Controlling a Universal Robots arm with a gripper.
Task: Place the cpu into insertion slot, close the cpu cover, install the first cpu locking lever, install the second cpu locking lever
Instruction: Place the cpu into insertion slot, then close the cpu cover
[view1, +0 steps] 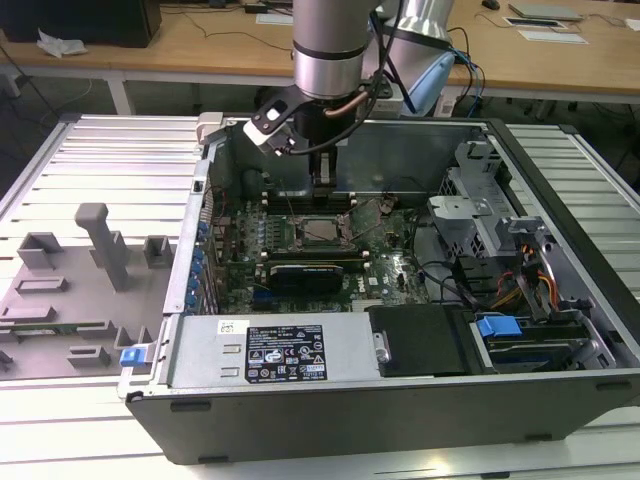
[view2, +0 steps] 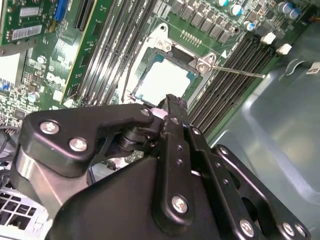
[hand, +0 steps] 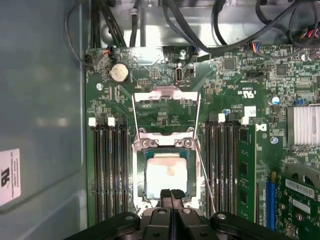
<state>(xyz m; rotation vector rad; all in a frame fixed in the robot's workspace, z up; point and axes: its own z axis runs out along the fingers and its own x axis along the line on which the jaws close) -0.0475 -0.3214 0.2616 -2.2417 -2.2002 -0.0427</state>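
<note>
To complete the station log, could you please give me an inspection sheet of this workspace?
Surface: ribbed metal table carrying an open computer case.
Job's things: cpu seated in insertion slot; cpu cover swung open; locking lever standing free.
Clutter: grey fixture blocks at the exterior view's left.
Grippers: gripper shut, holding nothing, just above the cpu's edge.
Cables: black bundle beyond the motherboard.
Surroundings: wooden desks behind.

Open computer case (view1: 350, 432) beside grey tray (view1: 60, 322)
</note>
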